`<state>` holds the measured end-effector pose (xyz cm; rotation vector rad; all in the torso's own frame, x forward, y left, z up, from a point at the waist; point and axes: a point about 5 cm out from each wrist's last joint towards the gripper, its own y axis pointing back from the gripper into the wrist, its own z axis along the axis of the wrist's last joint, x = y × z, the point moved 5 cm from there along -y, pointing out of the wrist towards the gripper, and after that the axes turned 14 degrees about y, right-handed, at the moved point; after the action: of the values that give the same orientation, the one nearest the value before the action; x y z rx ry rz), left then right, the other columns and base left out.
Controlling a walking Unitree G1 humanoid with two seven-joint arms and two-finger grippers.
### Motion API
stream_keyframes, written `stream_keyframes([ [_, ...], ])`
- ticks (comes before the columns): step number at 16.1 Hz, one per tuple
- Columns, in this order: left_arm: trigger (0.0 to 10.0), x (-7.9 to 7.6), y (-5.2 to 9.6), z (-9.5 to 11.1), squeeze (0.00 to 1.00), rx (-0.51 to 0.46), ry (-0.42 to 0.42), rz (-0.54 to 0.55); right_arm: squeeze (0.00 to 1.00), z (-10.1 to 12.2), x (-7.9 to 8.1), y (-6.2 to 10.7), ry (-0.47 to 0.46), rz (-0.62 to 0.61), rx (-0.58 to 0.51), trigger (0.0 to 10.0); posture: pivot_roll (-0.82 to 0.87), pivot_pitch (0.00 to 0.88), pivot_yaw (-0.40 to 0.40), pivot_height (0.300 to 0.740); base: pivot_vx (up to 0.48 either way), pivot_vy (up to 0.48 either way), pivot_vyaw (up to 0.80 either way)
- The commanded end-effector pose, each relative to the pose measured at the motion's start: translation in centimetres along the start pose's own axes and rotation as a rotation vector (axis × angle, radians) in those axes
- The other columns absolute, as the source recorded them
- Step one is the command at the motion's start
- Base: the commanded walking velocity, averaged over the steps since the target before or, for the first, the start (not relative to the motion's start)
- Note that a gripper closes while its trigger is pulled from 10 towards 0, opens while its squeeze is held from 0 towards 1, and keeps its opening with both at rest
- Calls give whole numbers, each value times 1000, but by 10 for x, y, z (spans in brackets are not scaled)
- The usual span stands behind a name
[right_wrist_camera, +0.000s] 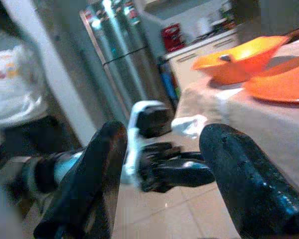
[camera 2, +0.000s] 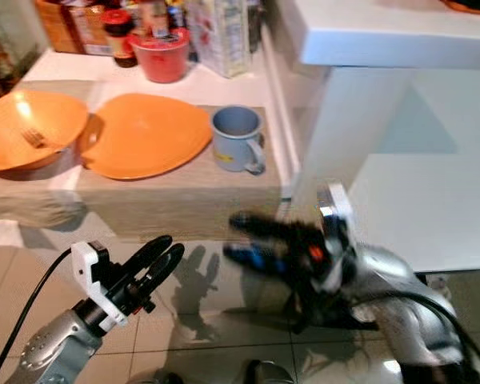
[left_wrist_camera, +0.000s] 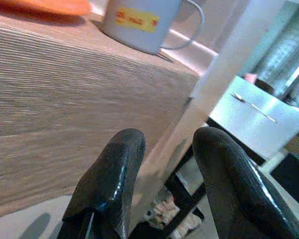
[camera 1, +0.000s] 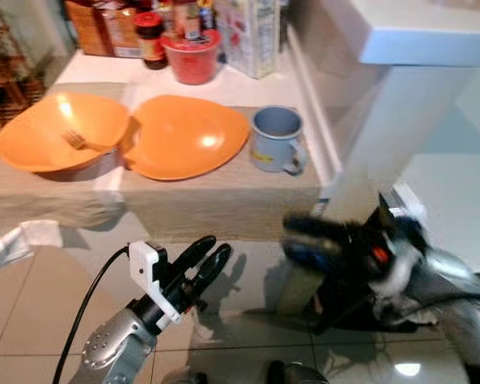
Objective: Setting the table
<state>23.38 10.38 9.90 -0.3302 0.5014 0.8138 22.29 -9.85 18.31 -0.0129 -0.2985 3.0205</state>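
Cloth-covered table (camera 1: 216, 204), orange plate (camera 1: 188, 136), mug (camera 1: 276, 138); person (right_wrist_camera: 17, 94) behind

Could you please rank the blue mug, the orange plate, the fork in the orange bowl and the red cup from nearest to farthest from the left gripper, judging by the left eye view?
From the left gripper:
1. Orange plate, just above it at the table's front.
2. Blue mug, right of the plate; nearly a tie.
3. Fork, in the left bowl.
4. Red cup, at the back.
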Motion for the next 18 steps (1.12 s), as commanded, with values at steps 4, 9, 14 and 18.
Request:
stream_keyframes([
  [4,10000,-3,-1,-9,0,26,30,-27,0,54,-37,-22,305,-285,-132,10000,-78,103,34,740,0,0,0],
  [9,10000,-4,-5,-13,0,52,30,-53,0,64,-67,-26,560,-585,-64,10000,-85,105,45,740,0,0,0],
  [14,10000,-6,-7,-15,0,54,30,-63,0,27,-87,-5,602,-815,99,10000,-89,108,36,740,0,0,0],
  [18,10000,-9,-11,-12,0,48,16,-75,0,-18,-89,-18,460,-758,119,10000,-78,102,34,740,0,0,0],
])
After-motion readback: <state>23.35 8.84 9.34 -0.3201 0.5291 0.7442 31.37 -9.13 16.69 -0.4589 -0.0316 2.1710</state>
